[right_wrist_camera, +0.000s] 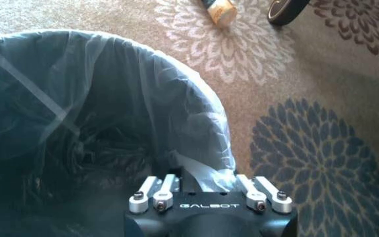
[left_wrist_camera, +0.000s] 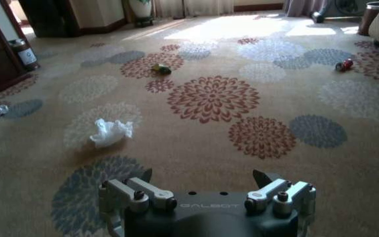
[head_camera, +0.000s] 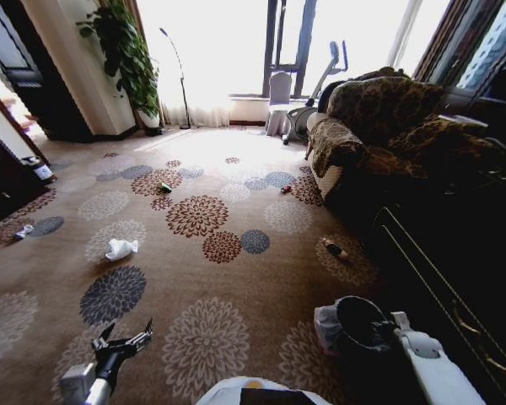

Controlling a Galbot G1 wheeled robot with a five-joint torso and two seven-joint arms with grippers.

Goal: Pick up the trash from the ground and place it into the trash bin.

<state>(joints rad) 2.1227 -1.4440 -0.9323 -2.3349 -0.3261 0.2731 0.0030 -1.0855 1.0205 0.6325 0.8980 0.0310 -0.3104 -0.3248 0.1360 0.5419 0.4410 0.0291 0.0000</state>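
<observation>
- Carpet (head_camera: 236, 278), tan with large floral medallions in brown, grey and cream, covers the floor ahead of the robot.
- The crumpled white paper wad (head_camera: 121, 249) lies on it ahead of the left gripper (head_camera: 125, 336), well apart from it; the left wrist view shows the same wad (left_wrist_camera: 110, 132) beyond the fingertips (left_wrist_camera: 144, 176).
- That left claw hovers low over the carpet with its fingers spread and nothing between them.
- The small green wrapper (head_camera: 164, 187) rests farther off on a brown medallion, and the red scrap (head_camera: 286, 189) lies well to its right, near the patterned brown sofa (head_camera: 379, 126).
- The tan stick-like piece (head_camera: 336, 250) lies on a cream medallion beside the sofa's base.
- The small round dark trash bin (head_camera: 363, 325) with its thin translucent liner bag stands at the right, under the right arm.
- The right gripper (right_wrist_camera: 206, 183) sits at the bin's rim (right_wrist_camera: 196, 94), fingers closing around the liner's edge.
</observation>
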